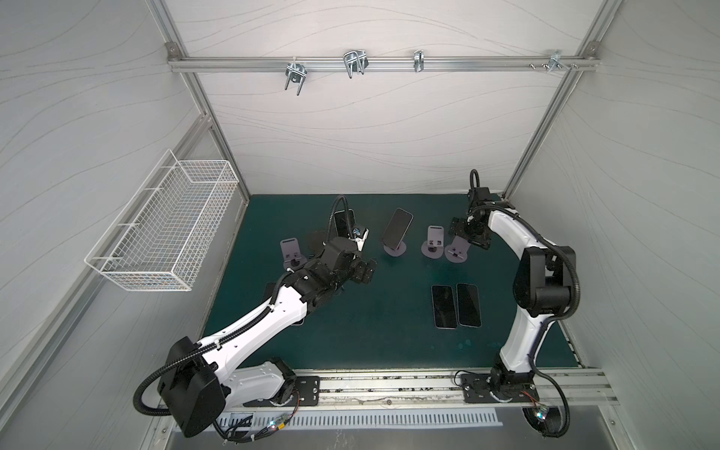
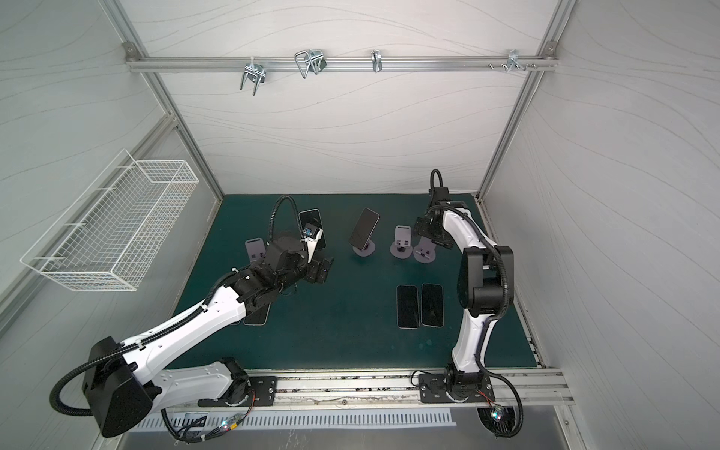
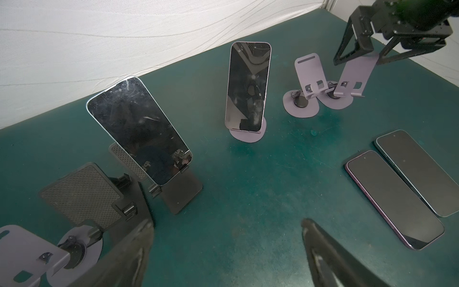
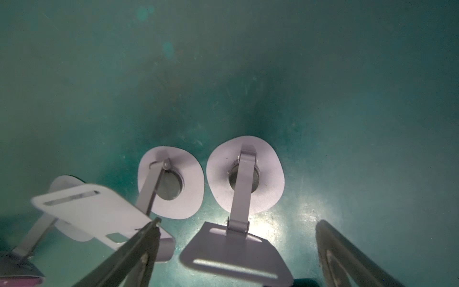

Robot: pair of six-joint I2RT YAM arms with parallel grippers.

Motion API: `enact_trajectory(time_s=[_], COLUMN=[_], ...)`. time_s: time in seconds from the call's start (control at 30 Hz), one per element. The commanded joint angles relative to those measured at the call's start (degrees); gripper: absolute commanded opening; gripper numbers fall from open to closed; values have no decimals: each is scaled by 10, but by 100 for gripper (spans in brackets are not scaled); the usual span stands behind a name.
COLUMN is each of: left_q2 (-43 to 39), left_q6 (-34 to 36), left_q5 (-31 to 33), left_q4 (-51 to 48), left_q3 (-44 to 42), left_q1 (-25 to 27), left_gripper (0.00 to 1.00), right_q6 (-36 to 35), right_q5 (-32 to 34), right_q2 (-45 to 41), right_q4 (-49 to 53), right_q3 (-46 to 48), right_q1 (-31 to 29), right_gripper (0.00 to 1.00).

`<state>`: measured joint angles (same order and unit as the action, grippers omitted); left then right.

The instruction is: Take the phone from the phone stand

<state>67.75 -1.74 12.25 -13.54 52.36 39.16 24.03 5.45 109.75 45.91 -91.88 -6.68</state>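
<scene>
My left arm (image 1: 265,323) and right arm (image 1: 514,339) wear glossy white shells over black joints, ribbed black conduit (image 1: 576,280) alongside; the right gripper (image 3: 357,63) is black, triangular-framed.

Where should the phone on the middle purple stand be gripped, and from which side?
Grip the phone across its long edges, upper half, coming from above. It leans back on the purple stand with its bottom edge behind the lip; the upper edges stand free, so lifting should clear it.

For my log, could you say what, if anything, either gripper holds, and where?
Nothing is held: the left gripper is open and empty, the right gripper open astride an empty stand.
</scene>
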Motion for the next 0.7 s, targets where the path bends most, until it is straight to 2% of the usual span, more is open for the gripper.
enact_trajectory(time_s=[0.0,0.27,0.43,0.53,0.67], left_q2=[-6,35,92,139,202], left_q6=[6,32,45,55,59], left_q5=[14,30,33,17,-3], left_q4=[11,14,15,11,5], left_q3=[14,50,101,148,214], left_q1=[2,2,1,1,0], left_gripper=[94,98,98,98,98], right_q6=[29,36,40,34,40], right_q5=[30,30,-27,-85,-127], right_q2=[-42,-165,-249,-286,-343], right_q4=[73,142,145,151,147], right_q3=[-39,-39,-3,18,56], right_q1=[0,-4,-40,-62,-86], right_gripper=[99,99,99,99,99])
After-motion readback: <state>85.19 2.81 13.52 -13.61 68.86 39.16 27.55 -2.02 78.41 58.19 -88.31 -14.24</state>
